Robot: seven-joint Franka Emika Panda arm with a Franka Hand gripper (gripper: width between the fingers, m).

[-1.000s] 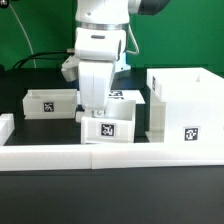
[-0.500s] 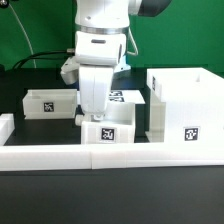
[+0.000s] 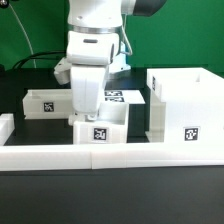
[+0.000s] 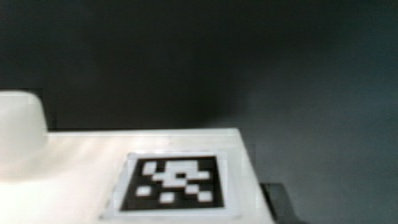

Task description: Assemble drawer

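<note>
Green backdrop [image 3: 40, 20] behind a black tabletop [image 3: 110, 195], low white border wall [image 3: 40, 154] along its front

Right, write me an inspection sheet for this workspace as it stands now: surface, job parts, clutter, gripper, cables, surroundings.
Surface: dark table, with a long low white border wall running along its front.
Job's things: large box housing upright at the exterior view's right; small tray at the exterior view's left; second small tray in the middle, under the arm, its tag facing the camera.
Clutter: nothing seen.
Grippers: gripper lowered at the second small tray; fingertips hidden, so open or shut cannot be told.
Cables: thin dark cable behind the arm.
Surroundings: green backdrop; marker board lying behind the second small tray.
</note>
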